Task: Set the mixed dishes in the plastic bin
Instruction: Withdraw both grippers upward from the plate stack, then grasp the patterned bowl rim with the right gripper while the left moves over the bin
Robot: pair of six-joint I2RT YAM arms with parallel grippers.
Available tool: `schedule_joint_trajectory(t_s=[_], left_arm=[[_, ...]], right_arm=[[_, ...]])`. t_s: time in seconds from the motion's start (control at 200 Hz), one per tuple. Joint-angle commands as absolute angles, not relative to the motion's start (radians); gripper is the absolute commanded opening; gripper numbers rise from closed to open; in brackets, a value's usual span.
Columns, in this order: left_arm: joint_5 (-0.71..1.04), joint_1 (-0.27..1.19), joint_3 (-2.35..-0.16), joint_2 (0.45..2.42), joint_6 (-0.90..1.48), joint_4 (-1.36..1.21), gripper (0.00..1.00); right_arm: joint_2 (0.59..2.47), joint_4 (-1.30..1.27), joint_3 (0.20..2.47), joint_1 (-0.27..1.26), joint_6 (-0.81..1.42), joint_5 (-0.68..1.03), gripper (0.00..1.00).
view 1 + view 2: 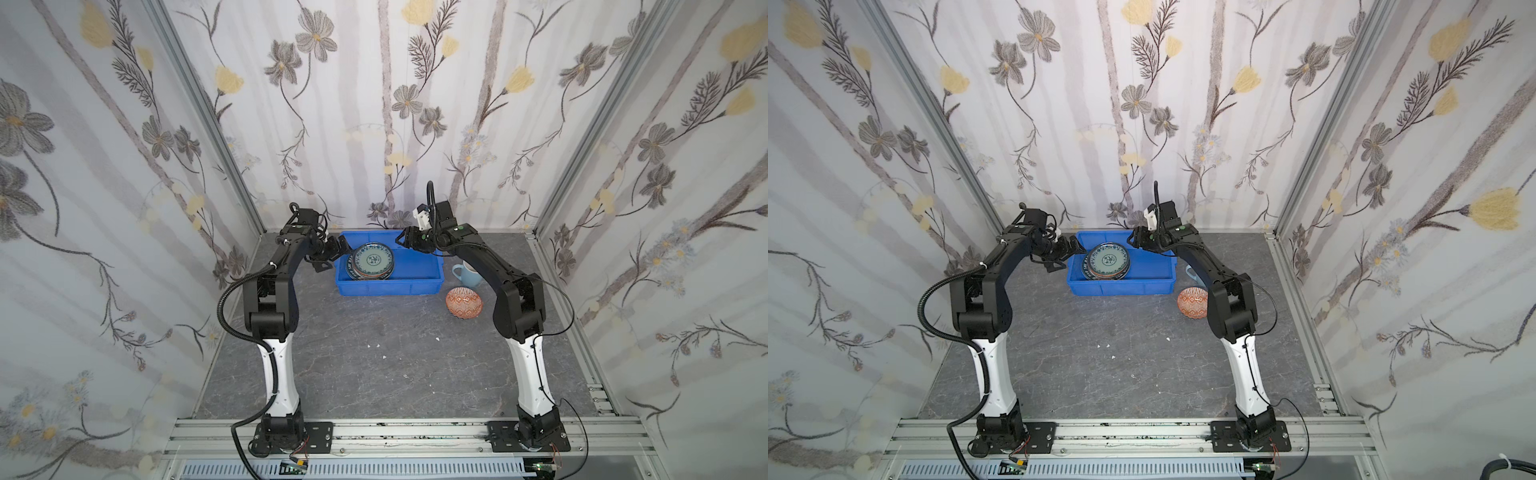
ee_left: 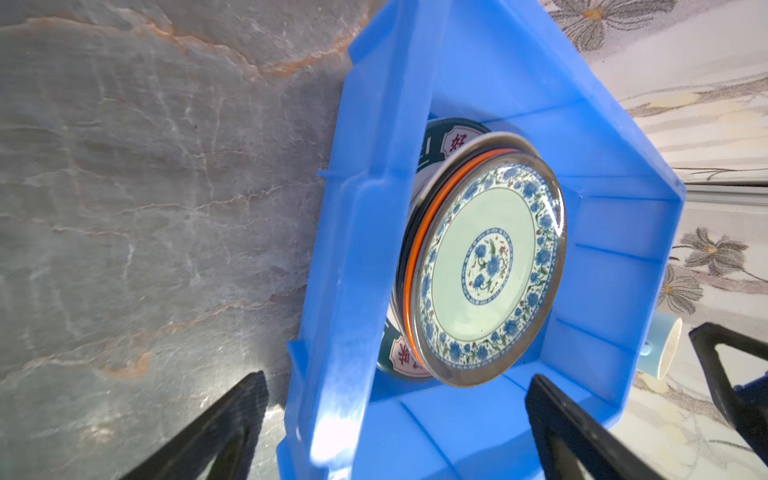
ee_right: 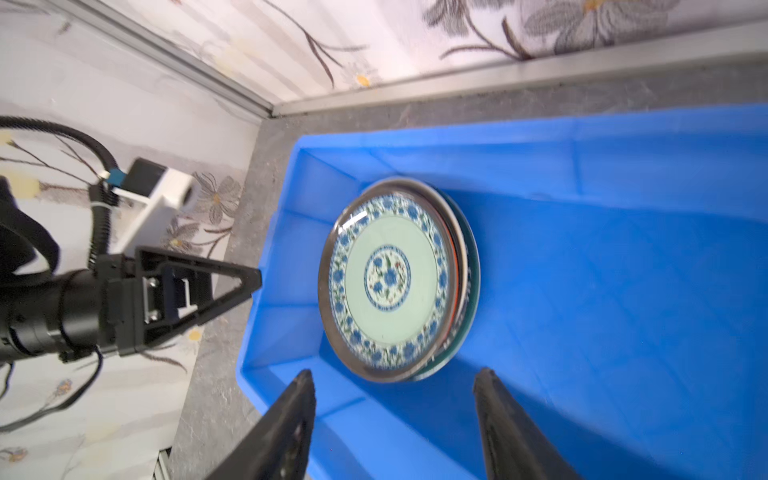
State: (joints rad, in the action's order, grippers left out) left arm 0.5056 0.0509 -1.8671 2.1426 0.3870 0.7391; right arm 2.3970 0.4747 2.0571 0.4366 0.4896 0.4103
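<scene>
In both top views the bin (image 1: pixel 390 287) sits at 12 o'clock on the table (image 1: pixel 374 374), with the plates (image 1: pixel 372 261) stacked in its 9 o'clock half. The mug (image 1: pixel 465 274) waits outside at the bin's 3 o'clock and the bowl (image 1: pixel 464 302) at 4 o'clock.

The left gripper (image 1: pixel 334 255) hangs wide open at the bin's 9 o'clock end. The right gripper (image 1: pixel 400 241) is over the 12 o'clock rim. Both are empty.

Left wrist: your fingers (image 2: pixel 216 424) spread either side of the bin's wall. Can't tell if they're touching it.

Right wrist: jaws partly apart above the plates (image 3: pixel 386 282), nothing held.

Looks like glazed ceramic to me, so stiff, slick, chippy and fairly heavy. Pinch the bowl's rim or the mug's wall, not the handle, and set them down gently.
</scene>
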Motion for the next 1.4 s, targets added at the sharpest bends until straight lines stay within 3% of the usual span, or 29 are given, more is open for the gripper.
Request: schedule_joint_trajectory(t_s=[0.0,0.22,0.534,0.734,1.049,1.394], left_arm=[[0.450,0.062,-1.820,2.075,0.362,0.747,1.00],[0.383,0.152,-1.727,1.944,0.377,0.752,1.00],[0.286,0.425,-1.672,1.847,0.452,0.776,1.00],[0.256,0.580,-1.632,1.827,0.521,0.723,1.00],[0.205,0.767,-1.859,1.959,0.475,0.854,1.00],[0.160,0.778,-1.899,1.967,0.417,0.909,1.00]], right_arm=[[2.295,0.483,1.940,0.436,0.446,0.355,0.57],[2.013,0.412,1.565,0.426,0.425,0.299,0.53],[1.530,0.382,1.054,0.420,0.497,0.198,0.50],[1.348,0.379,0.844,0.403,0.570,0.125,0.52],[1.328,0.352,0.708,0.325,0.617,0.043,0.55],[1.465,0.273,0.733,0.269,0.612,0.080,0.57]])
